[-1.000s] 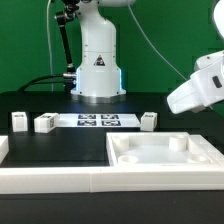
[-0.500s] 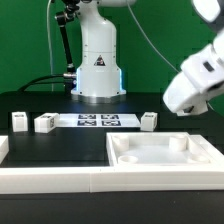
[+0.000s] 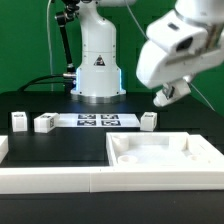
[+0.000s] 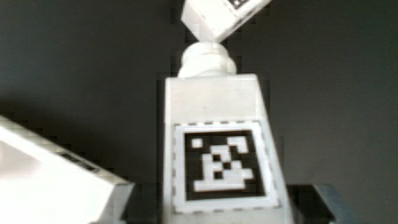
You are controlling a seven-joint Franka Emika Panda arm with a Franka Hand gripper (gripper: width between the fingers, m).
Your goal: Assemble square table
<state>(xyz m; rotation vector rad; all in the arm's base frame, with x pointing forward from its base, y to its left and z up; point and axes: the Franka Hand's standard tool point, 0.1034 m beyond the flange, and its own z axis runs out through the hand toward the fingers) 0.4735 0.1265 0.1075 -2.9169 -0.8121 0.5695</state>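
Observation:
The square table top (image 3: 165, 155), a white tray with a raised rim, lies at the front on the exterior view's right. My gripper (image 3: 166, 95) hangs in the air above and behind it, shut on a white tagged leg (image 3: 170, 93). In the wrist view this leg (image 4: 217, 120) runs lengthwise between my gripper's (image 4: 217, 208) dark fingers (image 4: 327, 206), tag facing the camera and its screw tip pointing away. Three more legs lie on the black surface: two (image 3: 19, 122) (image 3: 45, 123) at the left, one (image 3: 149, 121) at the right.
The marker board (image 3: 98, 121) lies between the legs, in front of the arm's white base (image 3: 98, 65). A long white rail (image 3: 55, 180) edges the front of the surface. A white corner (image 4: 45, 175) and another tagged white piece (image 4: 222, 12) show in the wrist view.
My gripper, with the leg in it, has swung from the exterior view's right edge leftward and upward, to above the table top's far side. The parts on the table have not moved.

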